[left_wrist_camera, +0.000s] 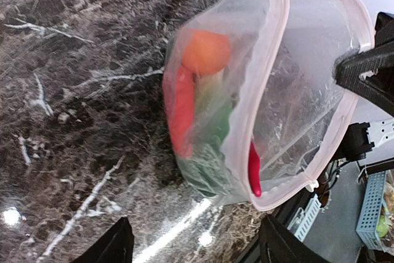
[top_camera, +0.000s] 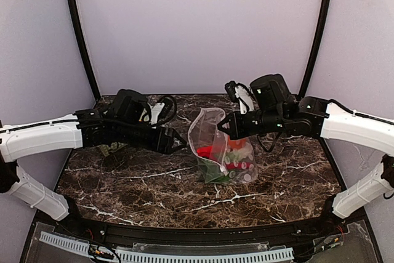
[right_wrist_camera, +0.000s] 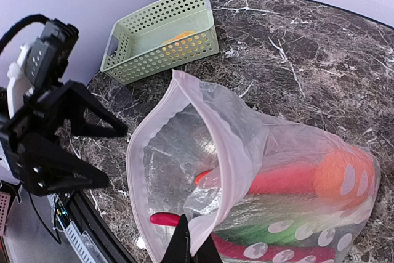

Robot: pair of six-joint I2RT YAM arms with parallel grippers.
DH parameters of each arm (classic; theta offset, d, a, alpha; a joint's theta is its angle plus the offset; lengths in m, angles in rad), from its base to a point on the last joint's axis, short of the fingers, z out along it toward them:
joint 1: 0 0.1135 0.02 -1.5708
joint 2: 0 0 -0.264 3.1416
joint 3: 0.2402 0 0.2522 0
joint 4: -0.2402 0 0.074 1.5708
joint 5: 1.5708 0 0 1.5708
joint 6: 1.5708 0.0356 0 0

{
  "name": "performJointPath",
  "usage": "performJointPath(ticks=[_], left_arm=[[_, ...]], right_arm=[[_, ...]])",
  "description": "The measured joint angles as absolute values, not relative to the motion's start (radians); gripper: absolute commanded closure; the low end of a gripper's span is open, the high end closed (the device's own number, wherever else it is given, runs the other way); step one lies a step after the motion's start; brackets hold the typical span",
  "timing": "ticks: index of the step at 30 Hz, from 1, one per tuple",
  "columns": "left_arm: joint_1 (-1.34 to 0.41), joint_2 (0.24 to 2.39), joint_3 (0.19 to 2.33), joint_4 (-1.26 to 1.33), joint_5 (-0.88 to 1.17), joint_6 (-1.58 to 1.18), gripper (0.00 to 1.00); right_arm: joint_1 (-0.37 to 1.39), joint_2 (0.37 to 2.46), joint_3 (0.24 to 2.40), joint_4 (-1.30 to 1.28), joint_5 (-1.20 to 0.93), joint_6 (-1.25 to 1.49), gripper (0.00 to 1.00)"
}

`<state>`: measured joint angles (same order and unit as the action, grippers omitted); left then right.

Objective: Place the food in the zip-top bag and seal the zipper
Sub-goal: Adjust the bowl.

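The dark stone desk (top_camera: 154, 195) comes first, on the near side. A bit further in, the zip-top bag (top_camera: 212, 130) lies in the middle of the desk. Its closed end is down on the desk and its mouth is lifted up and wide open.

There is food inside it: an orange round fruit (left_wrist_camera: 206, 50), a red chili (left_wrist_camera: 180, 109) next to it and a green piece (left_wrist_camera: 212, 152) below them. Another red piece (left_wrist_camera: 253, 173) lies just inside the mouth. The zipper (left_wrist_camera: 269, 60) runs round the mouth and is not pressed together.

The right pincer (top_camera: 223, 126) is squeezed tight on the rim of the bag and holds it up. The left pincer (top_camera: 178, 143) is just beside the bag on the left. Its two fingers are spread apart with nothing between them, and it does not touch the bag.

Further back on the left stands a pale green basket (right_wrist_camera: 160, 35) with a yellow-orange piece (right_wrist_camera: 178, 36) in it. A pale wall (top_camera: 197, 29) is at the back.
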<state>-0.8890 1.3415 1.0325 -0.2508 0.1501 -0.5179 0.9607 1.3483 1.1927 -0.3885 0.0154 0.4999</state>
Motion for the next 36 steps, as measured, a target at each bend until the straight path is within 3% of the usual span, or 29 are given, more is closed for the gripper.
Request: performJointPath(ticks=[5,12,17,26,36], left_arm=[[-0.671,1.278,1.098,-0.389,0.216,-0.389,0.13],[-0.34,1.308,1.195,-0.53,0.318,-0.163,0.12],[-0.209,1.415,1.208,-0.532,0.342,-0.083,0.14],[-0.085,1.629,1.213,-0.458,0.389,-0.082,0.25],[-0.064,1.778,1.274,-0.443,0.293,-0.071,0.28]], right_arm=[[0.961,1.354,1.193,-0.386,0.01,0.5,1.0],[0.961,1.362,1.193,-0.382,-0.013,0.5,1.0],[0.961,1.364,1.193,-0.382,-0.027,0.501,1.0],[0.961,1.364,1.193,-0.382,-0.034,0.505,1.0],[0.961,1.384,1.193,-0.368,-0.049,0.507,1.0]])
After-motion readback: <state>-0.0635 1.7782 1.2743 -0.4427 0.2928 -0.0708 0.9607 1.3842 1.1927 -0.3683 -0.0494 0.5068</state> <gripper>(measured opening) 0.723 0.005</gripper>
